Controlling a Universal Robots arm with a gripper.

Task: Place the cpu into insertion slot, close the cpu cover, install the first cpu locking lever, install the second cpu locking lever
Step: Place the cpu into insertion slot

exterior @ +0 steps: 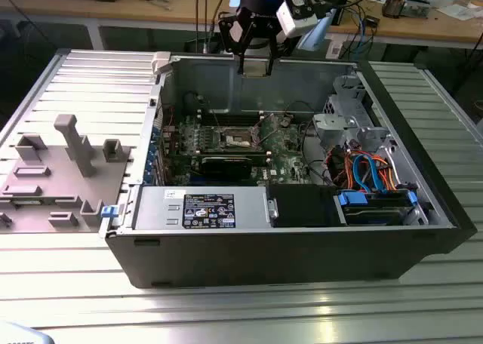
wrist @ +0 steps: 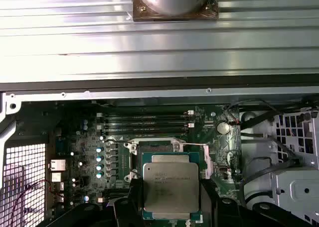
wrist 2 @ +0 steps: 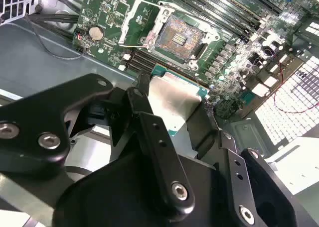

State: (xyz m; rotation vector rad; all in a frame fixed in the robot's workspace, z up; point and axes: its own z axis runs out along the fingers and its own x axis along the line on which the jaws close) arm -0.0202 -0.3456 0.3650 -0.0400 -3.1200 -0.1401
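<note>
My gripper [exterior: 255, 63] hangs above the back wall of the open computer case, shut on the cpu [exterior: 256, 67]. In both wrist views the cpu [wrist 2: 172, 98] [wrist: 169, 183] is a flat square chip with a silvery-tan top, clamped by its edges between the black fingers [wrist 2: 144, 100]. The insertion slot [exterior: 235, 139] [wrist 2: 180, 36] lies bare on the green motherboard below, its contact field showing. The cpu cover [wrist 2: 138, 19] is a thin metal frame, swung open beside the slot. In the first wrist view the slot's frame [wrist: 164, 146] peeks out just beyond the held chip.
A black card [exterior: 226, 165] lies in front of the slot, with a power supply box [exterior: 200, 208] nearer the case front. Drive cages and orange and blue cables [exterior: 362, 170] crowd the exterior view's right. A grey fixture plate [exterior: 60, 163] sits outside the case on the left.
</note>
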